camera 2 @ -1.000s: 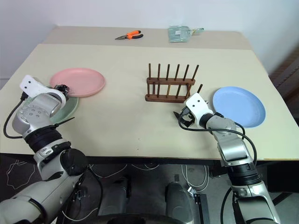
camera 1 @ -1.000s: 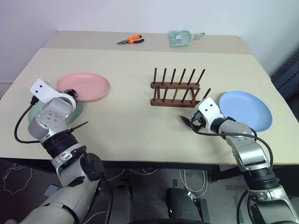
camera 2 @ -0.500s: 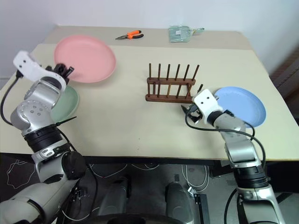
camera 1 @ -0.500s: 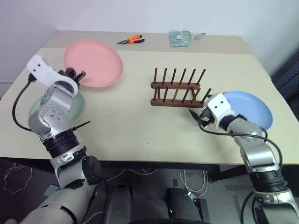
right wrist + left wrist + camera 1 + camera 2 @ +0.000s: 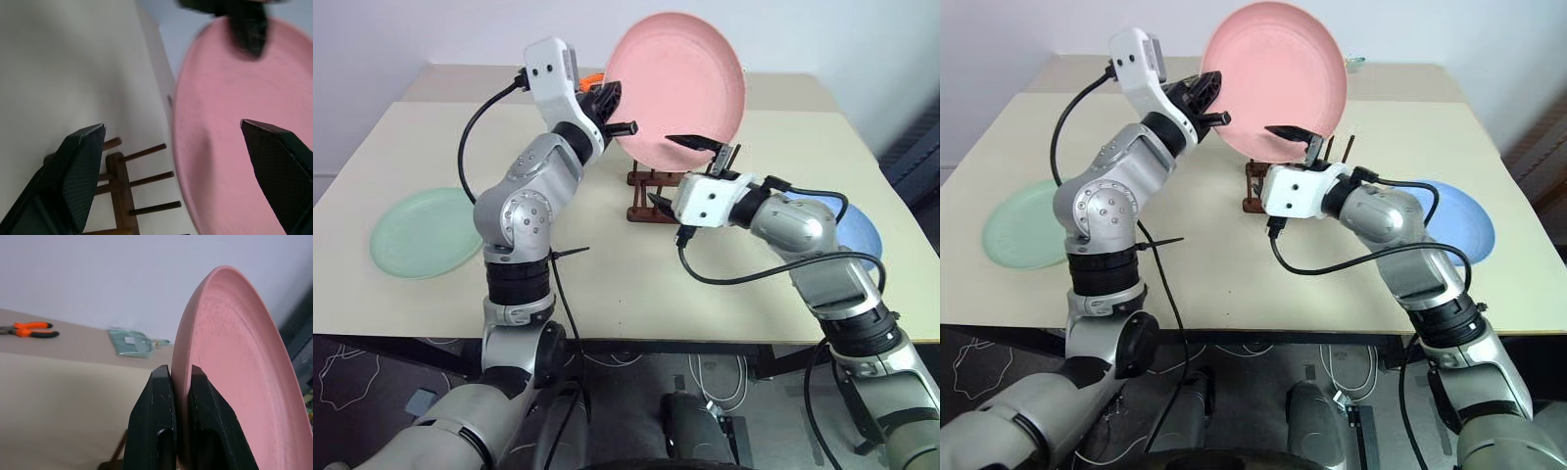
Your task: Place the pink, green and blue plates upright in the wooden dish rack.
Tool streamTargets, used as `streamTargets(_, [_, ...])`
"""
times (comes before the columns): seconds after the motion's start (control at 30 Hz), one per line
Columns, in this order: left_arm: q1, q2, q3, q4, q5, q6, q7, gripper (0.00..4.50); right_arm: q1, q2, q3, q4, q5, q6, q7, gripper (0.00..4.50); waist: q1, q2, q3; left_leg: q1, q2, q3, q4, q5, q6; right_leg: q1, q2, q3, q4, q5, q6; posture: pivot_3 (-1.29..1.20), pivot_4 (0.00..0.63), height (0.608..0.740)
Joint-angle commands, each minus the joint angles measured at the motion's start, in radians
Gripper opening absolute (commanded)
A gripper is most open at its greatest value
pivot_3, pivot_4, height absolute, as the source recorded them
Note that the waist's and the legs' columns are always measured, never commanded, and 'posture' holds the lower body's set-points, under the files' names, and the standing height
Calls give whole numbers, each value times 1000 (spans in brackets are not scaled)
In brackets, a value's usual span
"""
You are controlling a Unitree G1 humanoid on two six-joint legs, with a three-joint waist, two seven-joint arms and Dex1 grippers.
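- Above the middle of the beige table (image 5: pixel 607 284), the pink plate (image 5: pixel 677 88) is held nearly upright, high over the wooden dish rack (image 5: pixel 646 196); it should be lowered edge-first, square to the peg rows, so that its rim drops between two pegs.
- Flat on the table, the green plate (image 5: pixel 421 231) at the left and the blue plate (image 5: pixel 1464 220) at the right are still to be racked.
- The left gripper (image 5: pixel 176 382) is clamped on the pink plate's rim; this pinch is best kept until the right gripper has closed on the plate.
- The right gripper (image 5: pixel 685 171) is spread wide just beneath the plate, holding nothing, and should be used to grip the lower edge and take the plate over.
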Motion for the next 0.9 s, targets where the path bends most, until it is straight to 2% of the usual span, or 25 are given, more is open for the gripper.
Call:
streamTargets(0.03, [-30,-5,0,-39,-16,-14,1,0,-24,4,-20,24,-80,-11,-58,3740,2,0,0,0,0,0,0,0,0,0,0,0,0,0,0,0,150,740])
streamTargets(0.1, [-25,-4,-1,-46,-23,-3,-1,0,-26,6,-29,36,-106,-11,-79,2815,2,0,0,0,0,0,0,0,0,0,0,0,0,0,0,0,150,740])
streamTargets(0.17, [-14,-5,2,-49,-27,5,0,0,-26,1,-36,44,-128,-21,-96,1687,2,0,0,0,0,0,-1,0,0,-1,0,0,0,0,0,0,150,740])
streamTargets(0.23, [0,-3,2,-48,-25,-1,-6,0,-24,-1,-42,46,-140,-32,-110,885,1,0,0,0,0,0,0,0,0,-1,0,0,0,0,0,0,150,740])
streamTargets(0.27, [12,6,-5,-48,-21,-1,-19,361,-25,-1,-46,45,-148,-38,-121,300,1,0,0,0,0,0,0,0,0,0,0,0,0,0,0,0,150,740])
streamTargets(0.3, [20,12,-10,-48,-19,0,-28,731,-26,-1,-49,45,-155,-43,-129,6,1,0,0,0,0,0,0,0,0,-1,0,0,0,0,0,0,150,740])
streamTargets(0.33, [23,9,0,-45,-28,-6,-31,995,-26,1,-53,45,-163,-46,-137,0,1,0,0,0,0,0,0,0,0,-1,0,0,0,0,0,0,150,740])
streamTargets(0.43, [18,-6,44,-44,-59,-48,-34,2515,-19,5,-66,44,-174,-48,-153,0,4,0,0,0,0,0,0,0,0,0,0,0,0,0,0,0,150,740])
streamTargets(0.53, [15,42,60,-23,-12,-122,-34,3948,10,17,-105,31,-114,-41,-146,0,2,0,0,-1,0,0,0,0,0,0,0,0,0,0,0,0,150,740])
streamTargets(0.6, [33,106,52,16,44,-175,-48,3948,32,44,-173,19,-14,-15,-131,0,0,0,0,0,0,0,-1,0,0,0,0,0,0,0,0,0,150,740])
streamTargets(0.67, [79,217,-24,62,163,-248,-101,3948,49,77,-260,-12,155,28,-79,0,-6,1,0,0,0,0,-1,0,0,0,0,0,0,0,0,0,150,740])
streamTargets(0.73, [140,308,-109,75,229,-317,-207,3948,51,137,-365,-66,383,175,-31,0,-12,1,0,0,0,0,-1,0,0,0,0,0,1,0,0,0,150,740])
streamTargets(0.8, [208,371,-177,45,232,-361,-349,3948,36,195,-472,-130,640,380,-14,0,-14,1,0,0,0,0,-2,0,0,1,0,0,1,0,0,0,150,740])
streamTargets(0.9, [296,418,-227,-30,173,-370,-528,3948,-3,250,-607,-176,931,582,-66,0,-10,2,0,0,0,0,-1,0,0,1,0,0,1,0,0,0,150,740])
